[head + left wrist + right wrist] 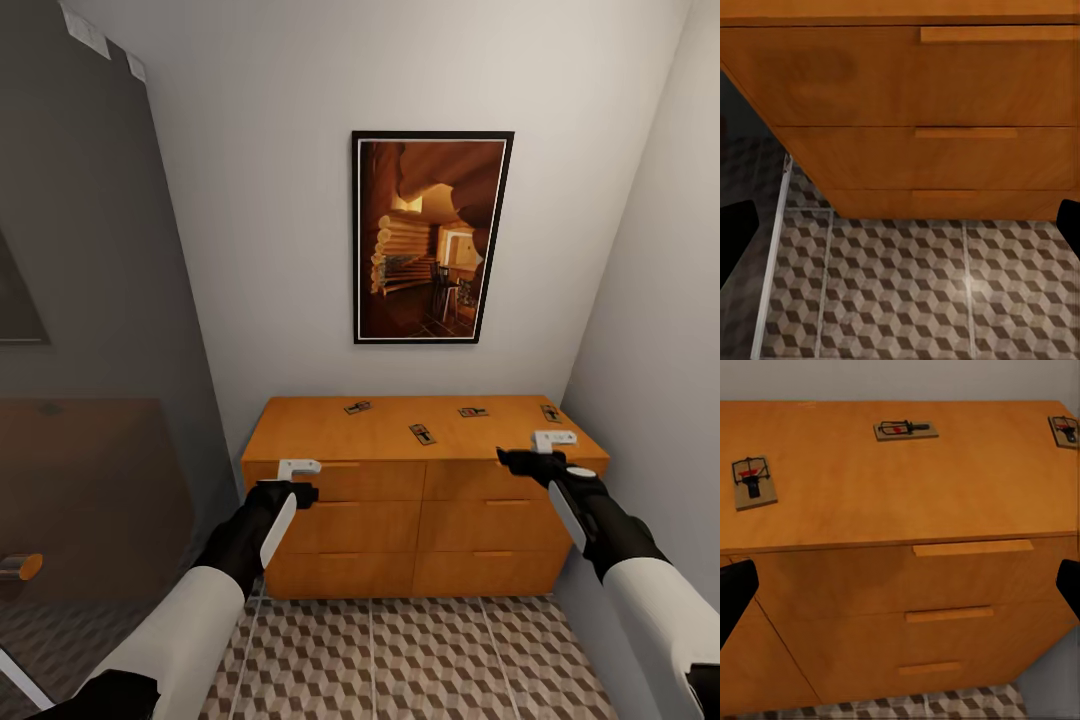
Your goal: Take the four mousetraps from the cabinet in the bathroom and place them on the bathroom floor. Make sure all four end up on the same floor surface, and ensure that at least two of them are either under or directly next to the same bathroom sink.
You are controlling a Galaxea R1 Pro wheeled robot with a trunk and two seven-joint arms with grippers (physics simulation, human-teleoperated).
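Tan mousetraps, four scattered on the cabinet top, look light, stiff and flat, best pinched across the board edges, while left gripper and right gripper hover released, empty.

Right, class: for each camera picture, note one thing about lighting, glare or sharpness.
Head view: even, soft light; the cabinet top is bright, the mousetraps small and slightly soft; the grey panel at the left is dim. Left wrist view: a pale glare spot on the bathroom floor tiles. Right wrist view: the mousetraps look sharper, with hardly any shadow.
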